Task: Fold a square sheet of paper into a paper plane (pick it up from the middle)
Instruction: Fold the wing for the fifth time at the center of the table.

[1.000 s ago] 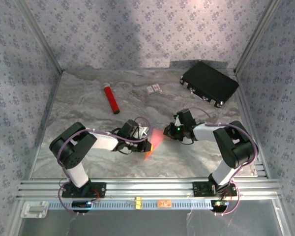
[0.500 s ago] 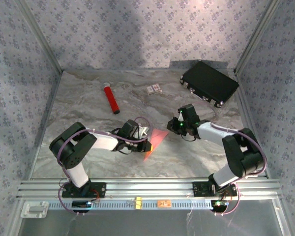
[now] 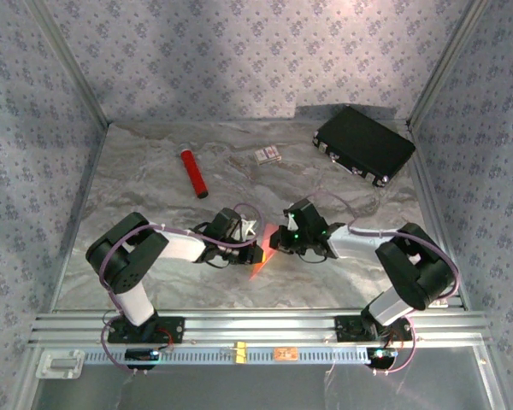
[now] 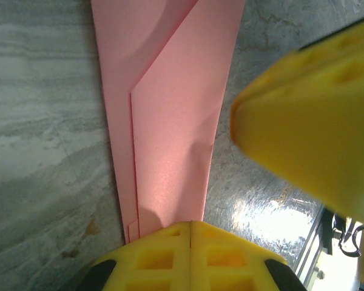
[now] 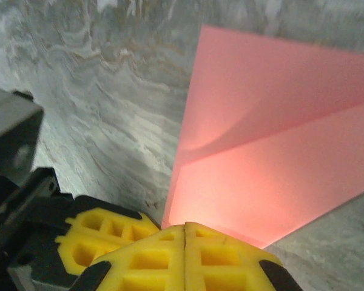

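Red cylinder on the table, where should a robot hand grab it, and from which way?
Grab the red cylinder around its middle, coming straight down from above. It lies flat on the table with bare space along both long sides, so fingers can close across its narrow width. A centred grip should keep it level.

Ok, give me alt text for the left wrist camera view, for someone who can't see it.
The left gripper, its yellow fingertips shut, presses the near end of a long pink paper plane, partly folded, against the grey marbled table. A blurred yellow finger of the right gripper looms at right.
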`<action>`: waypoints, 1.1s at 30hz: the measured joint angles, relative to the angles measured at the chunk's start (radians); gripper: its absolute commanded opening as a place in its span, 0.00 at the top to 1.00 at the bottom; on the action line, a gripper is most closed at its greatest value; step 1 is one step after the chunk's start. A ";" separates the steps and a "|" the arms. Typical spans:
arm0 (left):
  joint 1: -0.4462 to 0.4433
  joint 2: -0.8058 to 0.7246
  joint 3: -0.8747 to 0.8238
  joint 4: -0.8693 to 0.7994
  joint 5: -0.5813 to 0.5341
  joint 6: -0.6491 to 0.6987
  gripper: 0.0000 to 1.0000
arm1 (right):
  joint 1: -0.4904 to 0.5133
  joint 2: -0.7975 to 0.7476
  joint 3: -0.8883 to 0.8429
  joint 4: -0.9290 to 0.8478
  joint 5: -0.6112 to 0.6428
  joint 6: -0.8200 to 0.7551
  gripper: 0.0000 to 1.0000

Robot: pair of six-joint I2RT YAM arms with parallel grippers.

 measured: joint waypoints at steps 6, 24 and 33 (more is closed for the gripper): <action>0.000 0.000 -0.002 0.003 0.000 -0.007 1.00 | 0.047 0.044 -0.012 0.034 -0.011 0.034 0.96; 0.001 -0.002 -0.008 0.015 -0.001 -0.014 1.00 | 0.020 0.049 -0.090 0.166 -0.024 0.098 0.95; 0.001 -0.002 -0.011 0.019 -0.001 -0.014 1.00 | -0.114 0.035 -0.074 0.136 -0.026 0.084 0.94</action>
